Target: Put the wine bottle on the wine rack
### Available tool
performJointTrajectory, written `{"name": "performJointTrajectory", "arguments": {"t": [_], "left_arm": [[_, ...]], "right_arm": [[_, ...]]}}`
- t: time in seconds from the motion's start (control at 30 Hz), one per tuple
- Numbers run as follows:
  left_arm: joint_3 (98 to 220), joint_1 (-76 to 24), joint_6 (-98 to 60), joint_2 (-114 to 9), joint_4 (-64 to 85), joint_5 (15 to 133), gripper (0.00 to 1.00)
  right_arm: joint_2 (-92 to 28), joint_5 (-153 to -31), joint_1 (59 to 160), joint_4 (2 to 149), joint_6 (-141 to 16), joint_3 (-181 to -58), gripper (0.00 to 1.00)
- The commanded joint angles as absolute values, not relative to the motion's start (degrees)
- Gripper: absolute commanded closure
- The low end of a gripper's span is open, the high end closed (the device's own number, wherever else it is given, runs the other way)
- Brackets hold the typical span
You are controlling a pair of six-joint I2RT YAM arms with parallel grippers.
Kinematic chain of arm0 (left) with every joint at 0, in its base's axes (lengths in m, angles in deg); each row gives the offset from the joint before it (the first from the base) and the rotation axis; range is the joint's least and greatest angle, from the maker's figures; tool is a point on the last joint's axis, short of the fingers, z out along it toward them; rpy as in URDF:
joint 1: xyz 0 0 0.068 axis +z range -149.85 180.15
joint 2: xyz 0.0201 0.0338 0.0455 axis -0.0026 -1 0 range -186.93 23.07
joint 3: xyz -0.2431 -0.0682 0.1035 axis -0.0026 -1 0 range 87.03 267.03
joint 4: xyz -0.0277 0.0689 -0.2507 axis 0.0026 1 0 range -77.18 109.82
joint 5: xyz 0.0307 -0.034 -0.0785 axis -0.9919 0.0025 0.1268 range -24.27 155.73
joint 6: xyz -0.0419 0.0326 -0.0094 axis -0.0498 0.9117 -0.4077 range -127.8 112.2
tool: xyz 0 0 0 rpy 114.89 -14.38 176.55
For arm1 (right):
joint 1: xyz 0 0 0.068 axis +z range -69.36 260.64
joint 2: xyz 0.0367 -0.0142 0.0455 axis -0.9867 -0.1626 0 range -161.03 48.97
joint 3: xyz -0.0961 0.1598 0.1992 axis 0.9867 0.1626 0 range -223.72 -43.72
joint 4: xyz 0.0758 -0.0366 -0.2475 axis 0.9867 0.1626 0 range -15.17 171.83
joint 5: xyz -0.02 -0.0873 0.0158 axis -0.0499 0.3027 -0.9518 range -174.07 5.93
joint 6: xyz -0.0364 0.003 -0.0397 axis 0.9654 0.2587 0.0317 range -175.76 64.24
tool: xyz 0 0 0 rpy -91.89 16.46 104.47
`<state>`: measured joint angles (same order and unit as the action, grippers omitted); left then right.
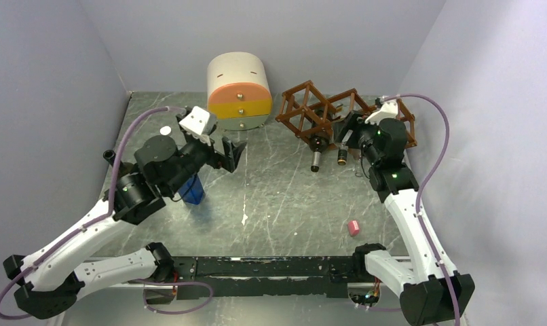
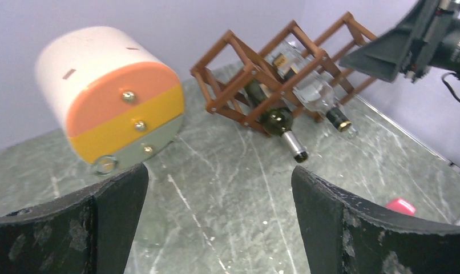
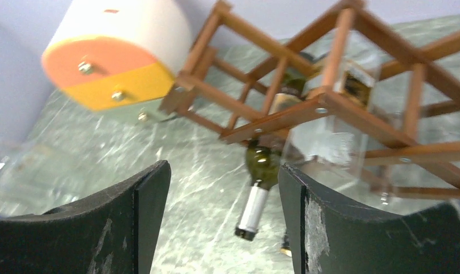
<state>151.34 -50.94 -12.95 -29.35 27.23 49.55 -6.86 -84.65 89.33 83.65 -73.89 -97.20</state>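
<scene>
The reddish-brown wine rack point(image 1: 325, 109) stands at the back right of the table. A dark green wine bottle point(image 1: 316, 151) lies in one of its cells with its silver-capped neck pointing toward me. A clear glass bottle point(image 1: 341, 153) lies in the cell beside it. In the left wrist view the wine rack point(image 2: 239, 63) holds the green bottle point(image 2: 280, 121) and the clear bottle point(image 2: 316, 94). My right gripper point(image 1: 344, 134) hovers just in front of the rack, open, with nothing between its fingers point(image 3: 307, 228). My left gripper point(image 1: 231, 153) is open and empty, left of the rack.
A cream-and-orange rounded drawer cabinet point(image 1: 239, 92) stands at the back centre. A blue object point(image 1: 193, 191) sits under my left arm. A small pink block point(image 1: 353, 227) lies at the near right. Grey walls close in three sides.
</scene>
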Motion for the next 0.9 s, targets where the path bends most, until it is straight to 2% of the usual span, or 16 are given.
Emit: {"name": "performJointTrajectory", "arguments": {"t": [0.0,0.13,0.33,0.5,0.63,0.77,0.87], "left_arm": [[153.8,-50.7,-9.2,-27.3,31.3,42.8,0.01],[155.5,-50.7,-9.5,-26.2,33.3,39.5,0.01],[158.0,-50.7,-8.3,-24.5,35.1,39.4,0.01],[159.6,-50.7,-6.3,-21.7,34.5,40.2,0.01],[161.4,-50.7,-4.3,-19.4,35.4,41.1,0.03],[161.8,-50.7,-4.1,-16.9,35.6,40.9,0.03],[160.7,-50.7,-4.1,-15.1,34.9,41.8,0.03]], "right_arm": [[-6.8,-102.1,89.6,84.5,-72.9,-99.0,0.29],[-6.5,-104.8,94.4,77.3,-75.5,-96.6,0.3],[-11.5,-93.8,111.2,70.6,-73.5,-96.3,0.3],[-20.0,-90.1,123.7,61.2,-70.9,-97.7,0.3],[-26.6,-84.7,133.8,48.7,-64.9,-97.6,0.17],[-34.8,-87.1,137.6,42.4,-62.6,-101.6,0.02],[-41.5,-87.1,140.4,41.1,-60.1,-106.9,0.0]]}}
